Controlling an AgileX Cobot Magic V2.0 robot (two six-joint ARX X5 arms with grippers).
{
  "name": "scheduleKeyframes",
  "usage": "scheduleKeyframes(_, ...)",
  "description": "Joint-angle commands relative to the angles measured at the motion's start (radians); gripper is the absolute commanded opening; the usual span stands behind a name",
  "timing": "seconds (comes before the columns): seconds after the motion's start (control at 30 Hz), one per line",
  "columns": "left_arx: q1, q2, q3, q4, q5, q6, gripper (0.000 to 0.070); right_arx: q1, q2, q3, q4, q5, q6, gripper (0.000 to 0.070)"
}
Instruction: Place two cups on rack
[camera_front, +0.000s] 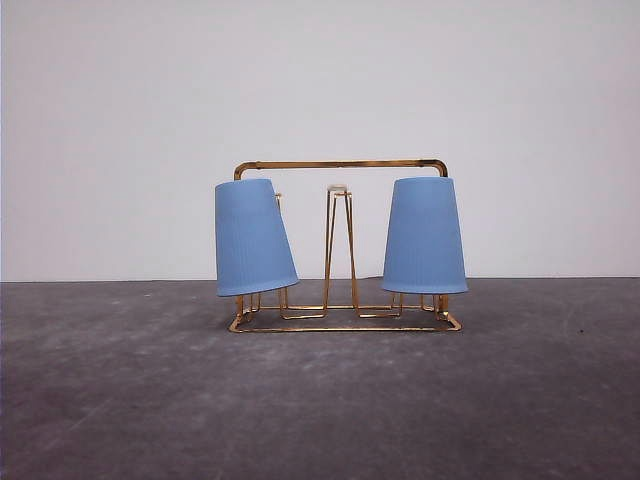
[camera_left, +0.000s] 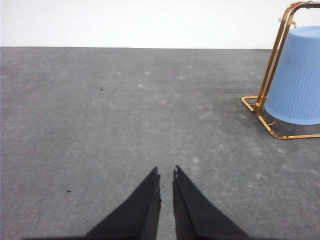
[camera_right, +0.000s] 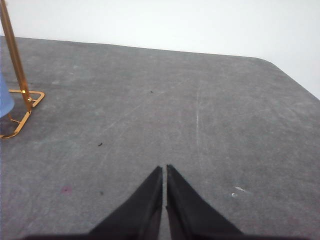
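Front view: gold wire rack (camera_front: 345, 320) stands at the centre of the dark grey table (camera_front: 320, 410), arched top bar level, flat base on the surface, white wall (camera_front: 320, 100) behind. Two light-blue ribbed cups sit upside down on the rack's pegs, wide mouths down. Left cup (camera_front: 253, 237) hangs at about 9 o'clock from the rack's middle and tilts, its closed top leaning outward toward 11 o'clock and its rim swung in toward the centre. Right cup (camera_front: 425, 236) sits at about 3 o'clock and looks close to upright. Between them the tall centre peg (camera_front: 339, 245) stands bare, its pale tip just under the top bar. Both cup rims hang slightly above the base wires; contact with the pegs inside is hidden. Left wrist view: left claw (camera_left: 166, 175) sits low over bare table, its two dark fingers (camera_left: 140, 210) drawn nearly together with only a thin slit between the tips, nothing pinched. The rack's end frame (camera_left: 272, 65) and one blue cup (camera_left: 300, 75) appear near 2 o'clock from the claw, well apart from it. Right wrist view: right claw (camera_right: 164, 169) likewise sits over bare table, fingers (camera_right: 192, 210) pressed together at the tips, holding nothing. A corner of the rack (camera_right: 20, 95) and a sliver of blue cup (camera_right: 5, 100) show near 10 o'clock from that claw, well apart. Small dark specks and pale scuffs mark the table surface.
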Motion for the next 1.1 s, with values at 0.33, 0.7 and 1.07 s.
scheduleKeyframes(0.33,0.000,-0.001,-0.014,-0.007,0.001,-0.007,0.0026,0.002,-0.001,-0.002,0.010,0.003,-0.003,0.0011)
scheduleKeyframes(0.7,0.000,-0.001,-0.014,-0.007,0.001,-0.007,0.0026,0.002,-0.001,-0.002,0.010,0.003,-0.003,0.0011)
scheduleKeyframes(1.07,0.000,-0.001,-0.014,-0.007,0.001,-0.007,0.0026,0.002,-0.001,-0.002,0.010,0.003,-0.003,0.0011)
